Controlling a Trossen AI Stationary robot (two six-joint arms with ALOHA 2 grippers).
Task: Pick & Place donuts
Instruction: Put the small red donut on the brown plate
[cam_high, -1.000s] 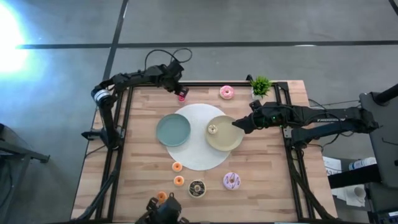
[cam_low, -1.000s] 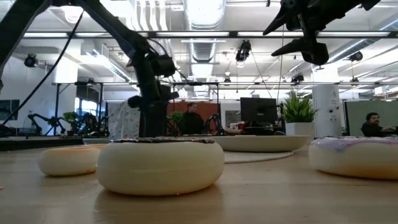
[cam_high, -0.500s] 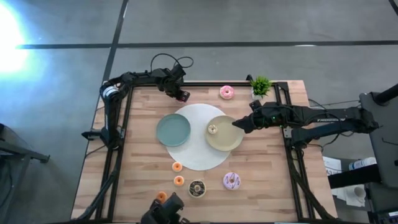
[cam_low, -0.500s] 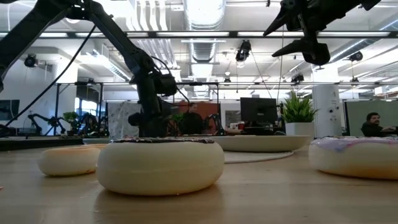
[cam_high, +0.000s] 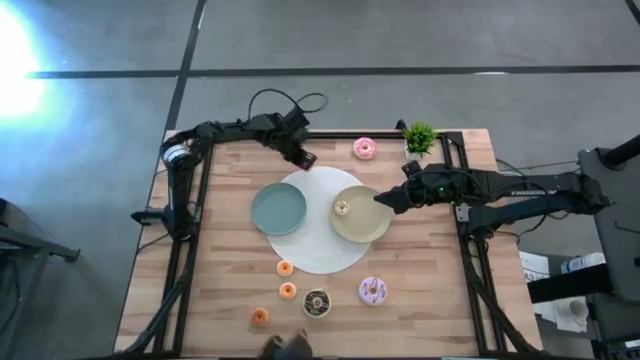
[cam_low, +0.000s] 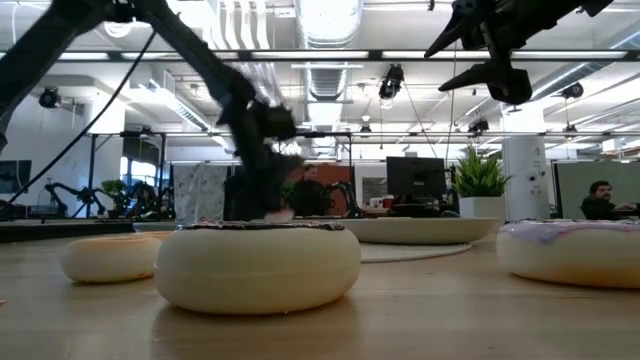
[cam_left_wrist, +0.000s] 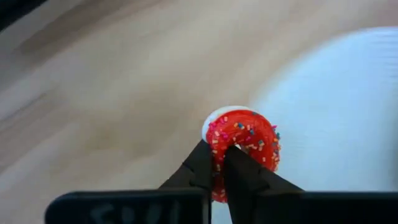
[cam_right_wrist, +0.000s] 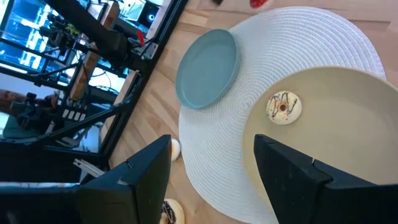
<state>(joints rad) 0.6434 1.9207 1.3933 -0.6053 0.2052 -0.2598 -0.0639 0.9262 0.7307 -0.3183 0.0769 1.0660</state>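
Wooden worktop under us, a round white mat at its centre carrying a blue-grey plate and a yellow-green plate. Left end effector is pressed together on a red sprinkled donut, hanging by the mat's far edge! Right end effector hovers half open over the yellow-green plate, carrying nothing. Progress looks early: one pale donut sits on the yellow-green plate, the blue-grey plate is bare. Count them up: one pink-iced donut by the potted plant, one lilac sprinkled donut, one chocolate donut, three tiny orange donuts along the near side. Eight in all, six untouched on the wood.
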